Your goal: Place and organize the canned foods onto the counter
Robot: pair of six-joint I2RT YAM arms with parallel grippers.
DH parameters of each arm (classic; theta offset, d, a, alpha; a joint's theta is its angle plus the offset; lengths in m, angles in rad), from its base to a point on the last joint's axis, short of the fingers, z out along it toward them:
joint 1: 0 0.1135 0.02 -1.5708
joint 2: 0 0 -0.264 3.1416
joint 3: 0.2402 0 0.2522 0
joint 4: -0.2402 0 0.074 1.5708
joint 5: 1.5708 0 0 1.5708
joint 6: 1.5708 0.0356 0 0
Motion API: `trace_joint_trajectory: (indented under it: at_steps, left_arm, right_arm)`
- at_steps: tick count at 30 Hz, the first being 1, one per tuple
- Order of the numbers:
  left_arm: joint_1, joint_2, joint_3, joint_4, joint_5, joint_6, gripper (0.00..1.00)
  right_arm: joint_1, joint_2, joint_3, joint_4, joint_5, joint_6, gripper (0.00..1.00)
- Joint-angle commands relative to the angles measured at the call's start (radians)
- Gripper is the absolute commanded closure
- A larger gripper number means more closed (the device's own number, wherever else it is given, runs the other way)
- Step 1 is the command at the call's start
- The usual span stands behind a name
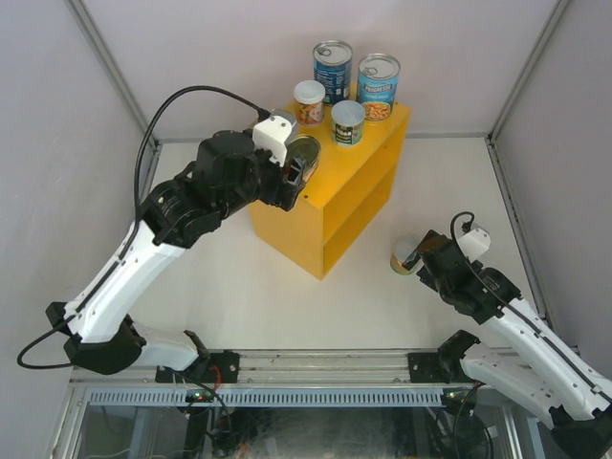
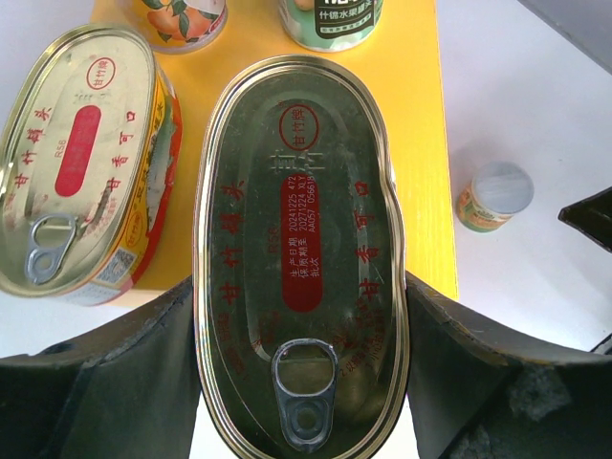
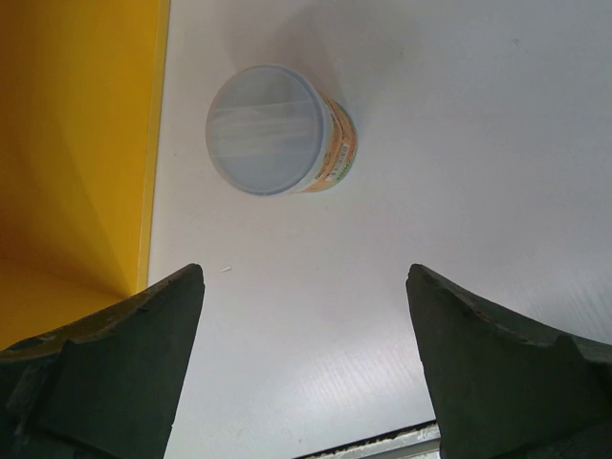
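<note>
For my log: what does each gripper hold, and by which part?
Left gripper clamps an oval tin across its long sides, near the pull-tab end. Right gripper holds nothing.

Both arms are white shell links joined by bulky black joint housings (image 1: pixel 225 172), the left arm (image 1: pixel 124 277) with a black base (image 1: pixel 96 349) at 7 o'clock overhead, the right arm (image 1: pixel 535 344) with one at 5 o'clock. A thin black cable (image 1: pixel 196 89) arcs above the left arm, a shorter loop (image 1: pixel 454 222) curls by the right wrist, and each wrist bears a white camera block (image 1: pixel 277 134). The left gripper (image 2: pixel 298 282) and right gripper (image 3: pixel 304 270) have thick, matte dark-grey wedge fingers (image 3: pixel 115 363).
</note>
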Motion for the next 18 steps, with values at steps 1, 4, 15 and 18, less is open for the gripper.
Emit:
trace_joint_trajectory:
  at_steps: [1,4,15,18]
  left_arm:
    - [0.034,0.017,0.082,0.101,0.068,0.035,1.00]
    - [0.059,0.040,0.093,0.111,0.093,0.038,1.00]
    - [0.134,0.099,0.106,0.148,0.177,0.041,1.00]
    - [0.151,0.100,0.096,0.159,0.184,0.038,1.00]
  right_arm:
    - [-0.051,0.012,-0.011,0.084,-0.036,-0.076,0.14]
    - [-0.072,0.029,-0.014,0.104,-0.046,-0.098,0.14]
    - [-0.111,0.092,-0.019,0.165,-0.080,-0.132,0.14]
    - [-0.118,0.111,-0.019,0.181,-0.088,-0.136,0.13]
